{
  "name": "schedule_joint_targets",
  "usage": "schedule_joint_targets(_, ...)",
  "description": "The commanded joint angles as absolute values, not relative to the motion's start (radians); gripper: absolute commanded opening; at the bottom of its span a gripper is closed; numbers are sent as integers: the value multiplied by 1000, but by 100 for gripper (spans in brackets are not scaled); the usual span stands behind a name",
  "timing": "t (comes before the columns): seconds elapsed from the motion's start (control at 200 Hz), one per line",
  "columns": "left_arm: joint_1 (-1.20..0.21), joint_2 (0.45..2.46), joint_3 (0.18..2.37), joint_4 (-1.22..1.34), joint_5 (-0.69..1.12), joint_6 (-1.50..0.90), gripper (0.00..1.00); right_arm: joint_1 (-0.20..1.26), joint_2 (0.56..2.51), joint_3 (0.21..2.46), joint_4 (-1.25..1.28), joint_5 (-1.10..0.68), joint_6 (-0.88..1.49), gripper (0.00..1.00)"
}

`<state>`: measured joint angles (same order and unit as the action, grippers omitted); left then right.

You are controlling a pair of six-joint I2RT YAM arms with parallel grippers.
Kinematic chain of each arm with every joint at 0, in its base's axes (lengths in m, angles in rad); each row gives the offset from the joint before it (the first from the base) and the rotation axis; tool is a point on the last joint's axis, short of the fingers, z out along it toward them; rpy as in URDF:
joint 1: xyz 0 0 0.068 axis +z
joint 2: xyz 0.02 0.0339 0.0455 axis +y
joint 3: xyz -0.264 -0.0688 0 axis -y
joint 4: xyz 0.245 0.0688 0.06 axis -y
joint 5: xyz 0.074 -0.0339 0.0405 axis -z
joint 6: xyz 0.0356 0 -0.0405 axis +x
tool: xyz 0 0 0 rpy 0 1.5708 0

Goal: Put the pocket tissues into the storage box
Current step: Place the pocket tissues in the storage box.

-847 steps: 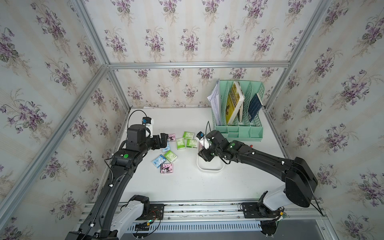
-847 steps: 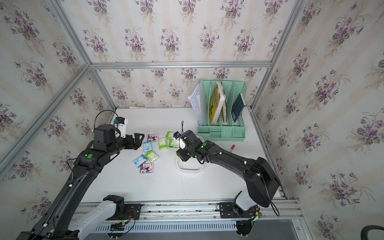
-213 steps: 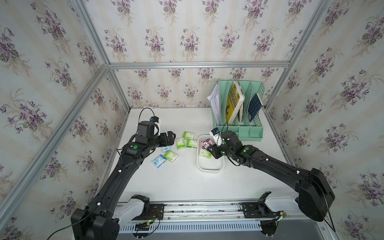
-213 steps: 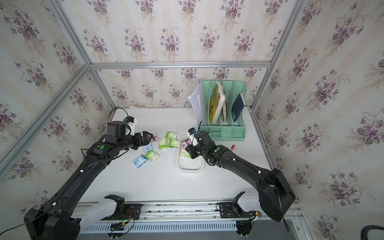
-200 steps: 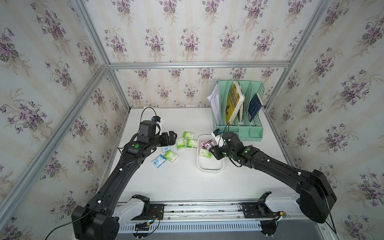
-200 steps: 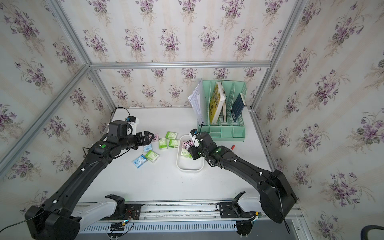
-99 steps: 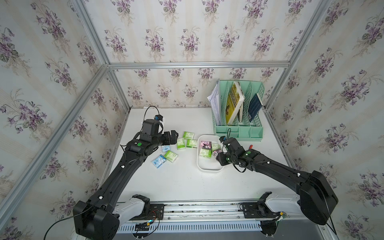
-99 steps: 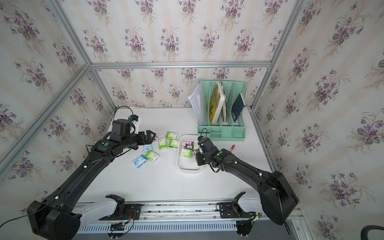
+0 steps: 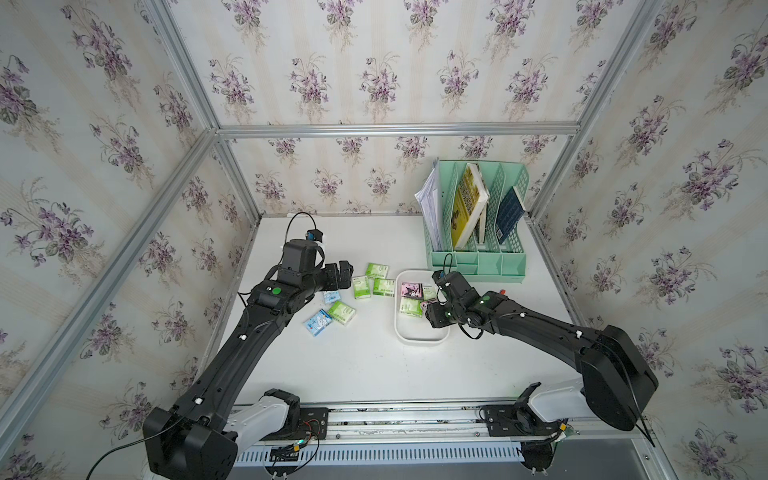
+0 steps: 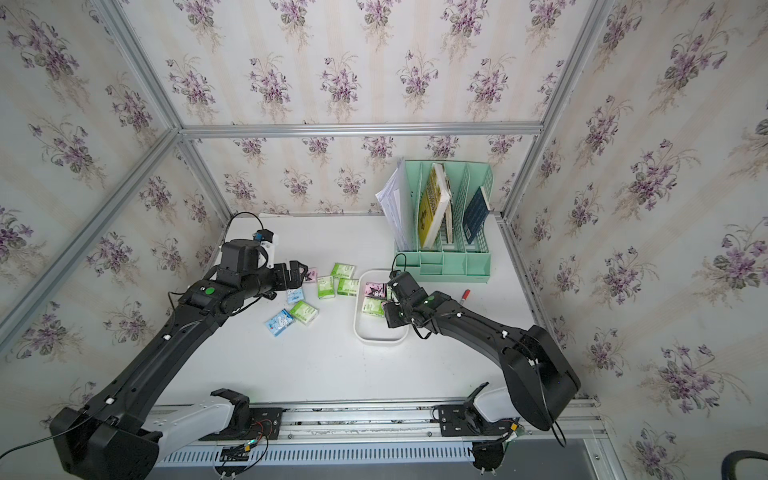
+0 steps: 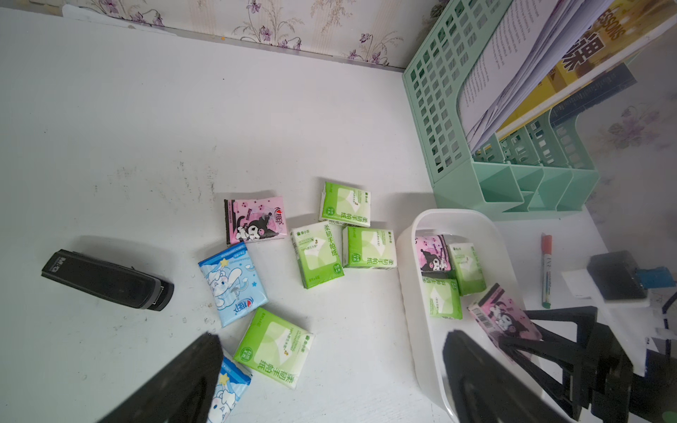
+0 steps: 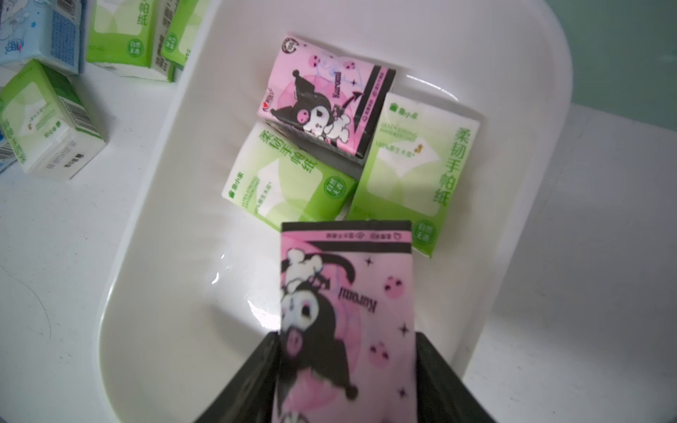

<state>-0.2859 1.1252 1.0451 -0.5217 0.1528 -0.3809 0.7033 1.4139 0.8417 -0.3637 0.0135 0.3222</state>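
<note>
Probably soft and light, the pink Kuromi pack (image 12: pixel 348 278) sat pinched widthwise in the right gripper (image 12: pixel 346 335); the left gripper (image 9: pixel 347 274) gaped.

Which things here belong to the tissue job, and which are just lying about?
Job: storage box; three packs inside it; pink pack in the right gripper's jaws; seven loose packs on the table.
Lying about: black stapler; red-capped marker; green file organizer.

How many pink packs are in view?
3. One pink pack on the table; another in the storage box; the third between the jaws of the right gripper. Others may hide under the arms.
</note>
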Motion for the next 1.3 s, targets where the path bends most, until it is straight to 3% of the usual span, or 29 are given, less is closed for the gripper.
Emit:
schedule_joint_targets(0.0, -285, 1118, 1043, -524, 132, -368, 99, 705, 1412, 854, -374, 27, 332, 64)
schedule_joint_targets(0.305, -285, 1103, 1042, -535, 115, -359, 99, 713, 1400, 876, -377, 37, 318, 67)
schedule_joint_targets(0.799, -285, 1124, 1094, -567, 97, -343, 99, 858, 1500, 876, -372, 9, 243, 42)
schedule_joint_targets(1.299, -285, 1093, 1091, -594, 46, -352, 99, 874, 1568, 831, -290, 7, 276, 42)
